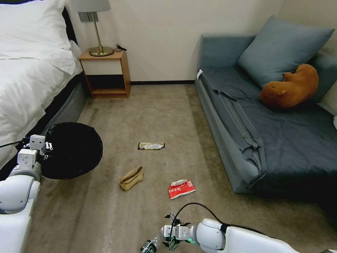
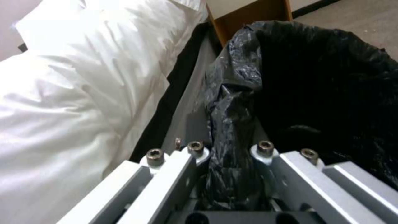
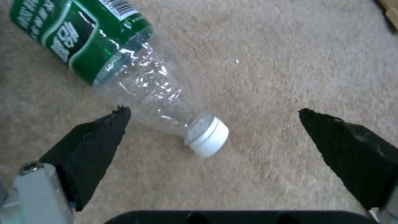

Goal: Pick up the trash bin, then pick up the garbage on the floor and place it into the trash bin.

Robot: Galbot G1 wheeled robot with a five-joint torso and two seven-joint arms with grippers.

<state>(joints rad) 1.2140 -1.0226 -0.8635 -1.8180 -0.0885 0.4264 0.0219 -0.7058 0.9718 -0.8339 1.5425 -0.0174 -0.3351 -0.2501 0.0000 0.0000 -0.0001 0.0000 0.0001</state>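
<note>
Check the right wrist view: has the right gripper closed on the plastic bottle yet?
No. The right gripper is open, its black fingertips spread wide either side of the plastic bottle, which lies on the carpet.

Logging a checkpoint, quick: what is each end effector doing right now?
Left end effector: shut on the rim of the black-bagged round trash bin.
Right end effector: open above the clear green-labelled plastic bottle.

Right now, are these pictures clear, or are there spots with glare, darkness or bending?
Head view: the walls and bed edge bow outward, a wide-lens bend; the trash bin liner reads as flat black. Left wrist view: the white bedding glares nearly blank, while the left gripper pinches shiny crinkled bag. Right wrist view: the bottle glints, and the open right gripper fingertips look slightly soft.
</note>
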